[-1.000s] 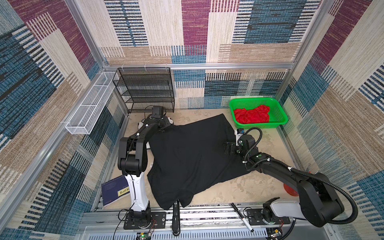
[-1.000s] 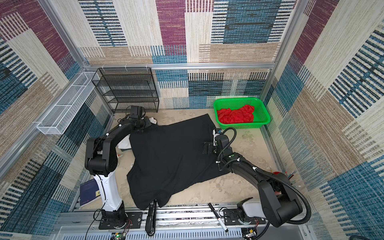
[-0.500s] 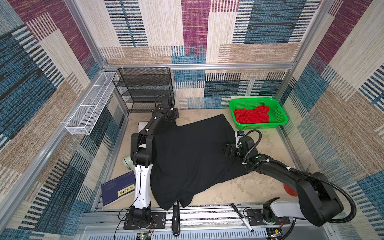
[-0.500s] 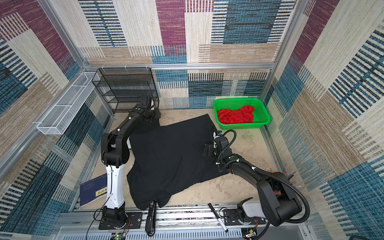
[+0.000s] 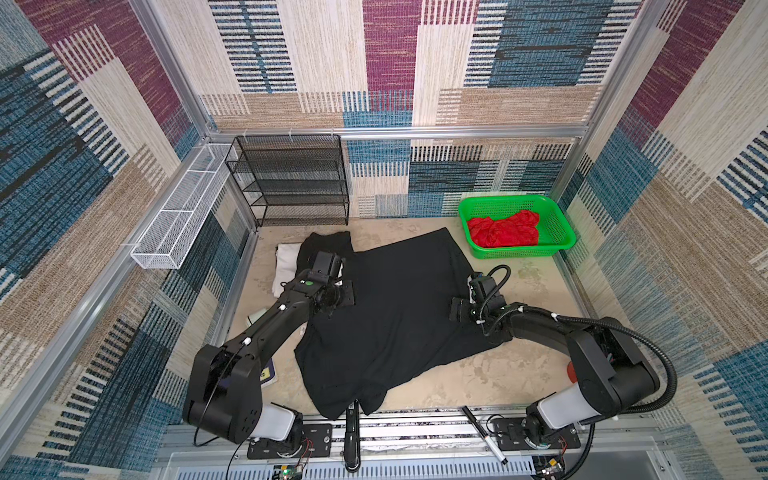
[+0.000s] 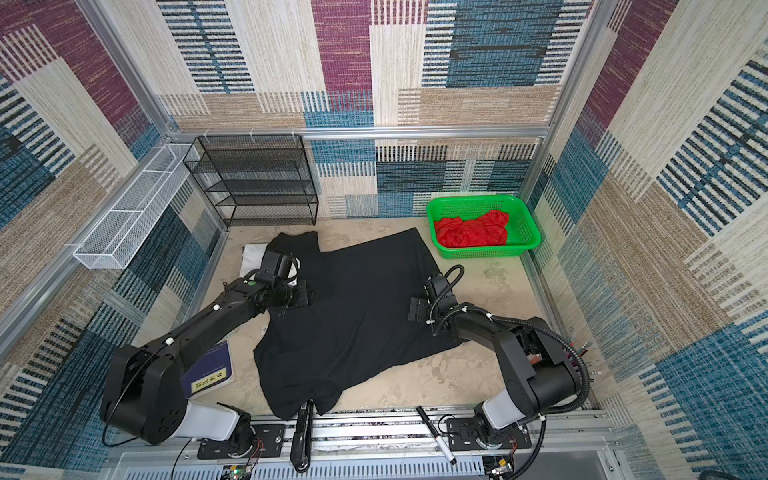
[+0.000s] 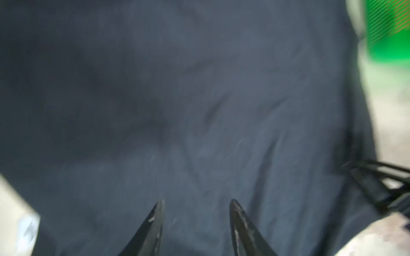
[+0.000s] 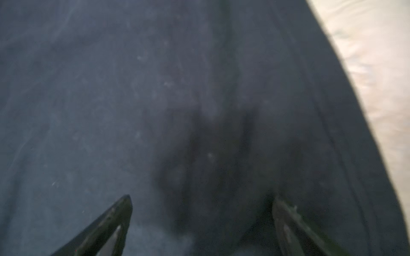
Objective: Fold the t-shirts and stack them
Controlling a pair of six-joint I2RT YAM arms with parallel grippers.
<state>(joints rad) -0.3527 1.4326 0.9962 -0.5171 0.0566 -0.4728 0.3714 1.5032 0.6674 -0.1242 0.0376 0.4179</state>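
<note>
Risk: black t-shirt (image 5: 399,307) spread on table (image 5: 478,374), skewed, near edge at the front rail (image 5: 415,420). Left jaws and right jaws open, empty, above its opposite sides. Uneven pinches would likely bunch it or drag the neighbouring white t-shirt (image 5: 286,266).

patchwork woven walls (image 5: 395,62), mottled beige floor (image 5: 519,374), black mesh rack (image 5: 291,183), seemingly four-shelved.

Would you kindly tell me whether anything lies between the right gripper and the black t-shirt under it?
Nothing visible does: the right gripper holds its jaws open over the black t-shirt, with only bare cloth between them.
</note>
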